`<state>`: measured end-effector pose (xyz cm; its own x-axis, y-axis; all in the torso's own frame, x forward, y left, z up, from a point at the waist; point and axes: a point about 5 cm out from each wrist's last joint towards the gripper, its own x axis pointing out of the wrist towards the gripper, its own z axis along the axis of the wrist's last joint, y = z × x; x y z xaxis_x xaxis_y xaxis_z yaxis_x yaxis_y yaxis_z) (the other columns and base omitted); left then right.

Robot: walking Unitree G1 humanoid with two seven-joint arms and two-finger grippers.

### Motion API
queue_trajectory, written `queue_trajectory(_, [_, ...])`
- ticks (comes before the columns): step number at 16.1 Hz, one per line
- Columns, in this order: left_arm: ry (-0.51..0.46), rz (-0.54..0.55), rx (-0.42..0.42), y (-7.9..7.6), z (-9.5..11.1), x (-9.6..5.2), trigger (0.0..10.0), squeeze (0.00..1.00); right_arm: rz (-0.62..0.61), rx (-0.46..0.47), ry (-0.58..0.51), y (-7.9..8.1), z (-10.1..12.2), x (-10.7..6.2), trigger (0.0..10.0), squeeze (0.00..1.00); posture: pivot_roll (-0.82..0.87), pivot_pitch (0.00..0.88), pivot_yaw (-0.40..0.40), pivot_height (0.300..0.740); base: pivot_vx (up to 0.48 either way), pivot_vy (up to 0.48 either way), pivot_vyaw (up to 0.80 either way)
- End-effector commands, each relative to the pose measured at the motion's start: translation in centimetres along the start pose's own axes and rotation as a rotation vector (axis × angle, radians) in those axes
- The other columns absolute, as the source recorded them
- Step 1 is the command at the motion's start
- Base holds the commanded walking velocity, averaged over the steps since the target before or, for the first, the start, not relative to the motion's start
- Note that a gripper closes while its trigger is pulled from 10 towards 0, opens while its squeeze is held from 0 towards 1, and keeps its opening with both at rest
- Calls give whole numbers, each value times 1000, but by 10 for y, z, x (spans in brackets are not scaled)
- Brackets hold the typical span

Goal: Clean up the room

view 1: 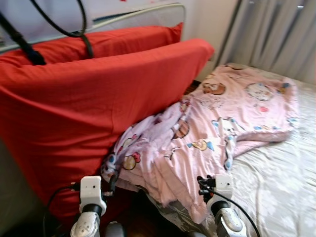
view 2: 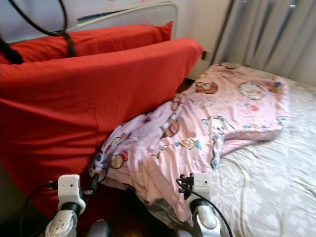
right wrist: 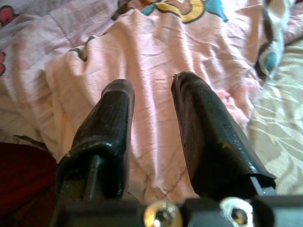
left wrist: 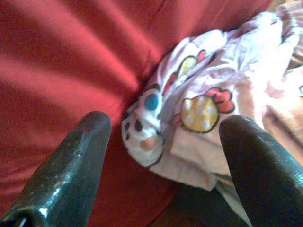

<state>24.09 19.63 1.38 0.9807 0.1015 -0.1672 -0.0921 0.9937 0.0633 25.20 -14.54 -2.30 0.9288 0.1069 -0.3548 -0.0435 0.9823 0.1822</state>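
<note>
reaching low at the near edge of the bed, i have my left tool (left wrist: 161,151) spread wide, its fingers either side of the bunched corner of the pink cartoon blanket (view 1: 217,123) where it presses against the big red cushion (view 1: 89,103). my right tool (right wrist: 151,127) hangs just over the blanket's near fold, fingers parted with a narrow gap and nothing between them. the blanket lies crumpled across the bed, its near hem drooping over the edge toward the dark floor, the rest spreading away over the pale sheet (view 1: 281,182) toward the grey curtains (view 1: 276,34). i judge the step in hand is taking hold of the blanket to straighten it. to do it well, i should bring each tool down onto a thick fold, not a single thin layer, close firmly, and keep the left one clear of the red cushion's cover so i pinch only blanket. behind, a second red cushion (view 1: 113,39) leans on the headboard.
</note>
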Motion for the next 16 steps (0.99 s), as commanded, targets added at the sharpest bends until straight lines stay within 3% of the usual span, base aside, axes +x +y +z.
queue_trajectory(1, [8, -16, 11, -2, 0, 1, 10000, 0, -9, 2, 3, -1, -1, -1, 10000, 0, 35, 0, -84, 631, 0, 0, 0])
queue_trajectory(8, [16, -18, 18, 1, -1, 3, 10000, 0, 14, -16, 56, 4, -3, 3, 10000, 0, 40, 0, -79, 626, 0, 0, 0])
queue_trajectory(10, [18, -19, 19, 1, -1, 3, 10000, 0, 16, -5, 24, 4, 0, 3, 10000, 0, 41, 0, -79, 606, 0, 0, 0])
queue_trajectory(16, [23, -23, 19, 1, -3, 3, 10000, 0, 19, 7, 22, 3, 0, 3, 10000, 0, 45, 0, -78, 606, 0, 0, 0])
